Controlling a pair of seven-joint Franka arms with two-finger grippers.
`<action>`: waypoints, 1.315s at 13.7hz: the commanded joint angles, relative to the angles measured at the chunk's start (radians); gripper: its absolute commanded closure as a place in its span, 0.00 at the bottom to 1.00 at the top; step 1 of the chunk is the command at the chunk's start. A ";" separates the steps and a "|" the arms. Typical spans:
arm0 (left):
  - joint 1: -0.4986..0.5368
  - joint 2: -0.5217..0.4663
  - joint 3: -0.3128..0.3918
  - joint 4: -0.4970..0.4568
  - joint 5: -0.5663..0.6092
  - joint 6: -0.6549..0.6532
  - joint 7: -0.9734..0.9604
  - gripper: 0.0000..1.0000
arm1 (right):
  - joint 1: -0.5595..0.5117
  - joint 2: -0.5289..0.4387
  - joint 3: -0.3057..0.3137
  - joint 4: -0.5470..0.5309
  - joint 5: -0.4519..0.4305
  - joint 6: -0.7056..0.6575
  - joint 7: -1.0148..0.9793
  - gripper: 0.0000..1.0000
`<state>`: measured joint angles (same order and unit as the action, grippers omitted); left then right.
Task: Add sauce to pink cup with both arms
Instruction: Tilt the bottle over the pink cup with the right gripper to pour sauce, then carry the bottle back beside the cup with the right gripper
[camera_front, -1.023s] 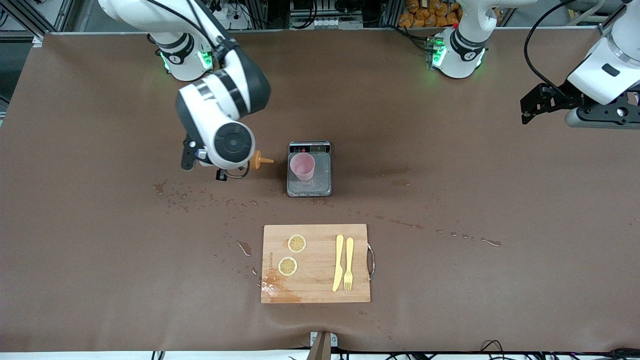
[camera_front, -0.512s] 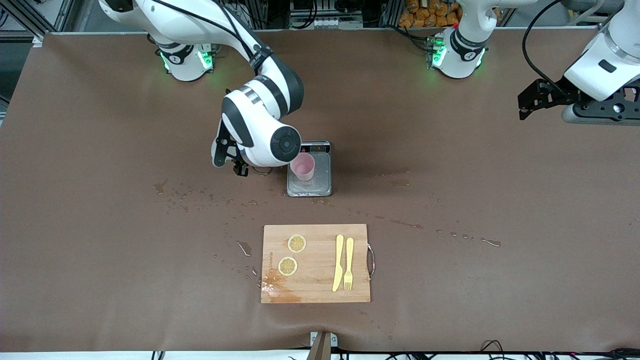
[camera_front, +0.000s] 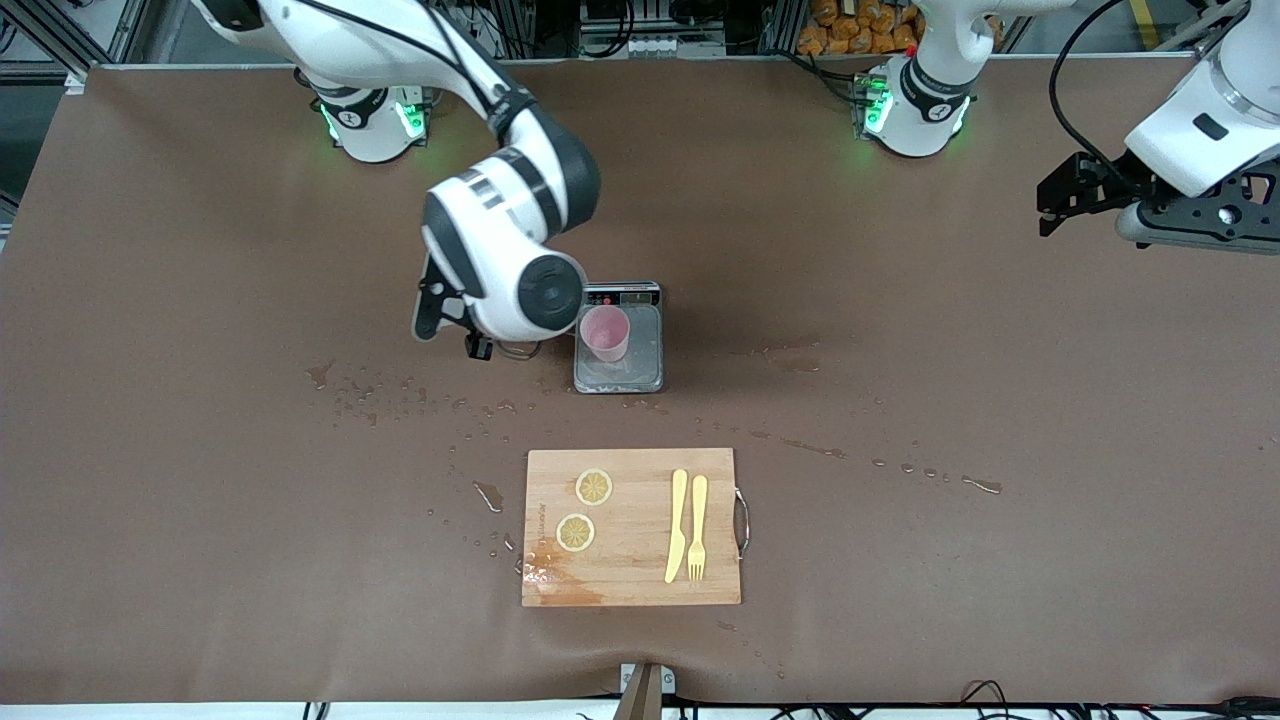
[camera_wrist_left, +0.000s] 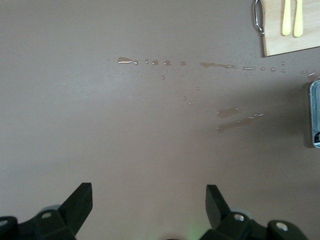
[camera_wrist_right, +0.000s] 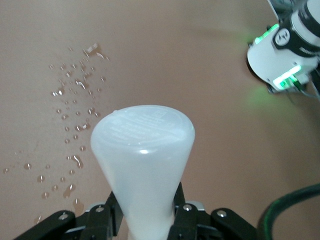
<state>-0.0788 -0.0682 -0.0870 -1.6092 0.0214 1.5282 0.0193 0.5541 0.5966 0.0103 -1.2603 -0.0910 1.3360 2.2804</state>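
The pink cup (camera_front: 605, 333) stands on a grey scale (camera_front: 645, 355) mid-table. The right arm's wrist (camera_front: 510, 290) hangs right beside the cup, toward the right arm's end, and covers the sauce in the front view. In the right wrist view the sauce (camera_wrist_right: 142, 150) is a whitish squeeze bottle with its flat base toward the camera. My right gripper (camera_wrist_right: 145, 207) is shut on its body, which is pinched narrow between the fingers (camera_wrist_right: 112, 210). Its nozzle is hidden. My left gripper (camera_front: 1060, 195) waits in the air over the left arm's end of the table, open with nothing between its fingers (camera_wrist_left: 80, 202).
A wooden cutting board (camera_front: 630, 525) lies nearer the front camera than the scale, carrying two lemon slices (camera_front: 593, 487), a yellow knife (camera_front: 677, 525) and a fork (camera_front: 697, 525). Water drops (camera_front: 400, 395) are scattered on the brown table cover between the scale and the board.
The right arm swung with the bottle toward the pink cup; the orange nozzle seen a second ago is now under the wrist. The right fingers squeezed tighter. The left gripper drifted slightly.
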 joint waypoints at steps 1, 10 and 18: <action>0.010 -0.002 0.009 0.020 -0.047 -0.020 0.024 0.00 | -0.202 -0.130 0.014 -0.057 0.164 0.028 -0.207 0.60; 0.025 0.004 0.055 0.063 -0.038 -0.020 0.031 0.00 | -0.589 -0.324 0.011 -0.398 0.534 0.161 -0.796 0.60; 0.025 0.011 0.052 0.074 -0.026 -0.020 0.082 0.00 | -0.916 -0.169 0.011 -0.472 0.867 0.042 -1.252 0.59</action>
<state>-0.0601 -0.0645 -0.0362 -1.5570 -0.0016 1.5253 0.0550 -0.2827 0.3705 0.0007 -1.7354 0.6866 1.4285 1.1109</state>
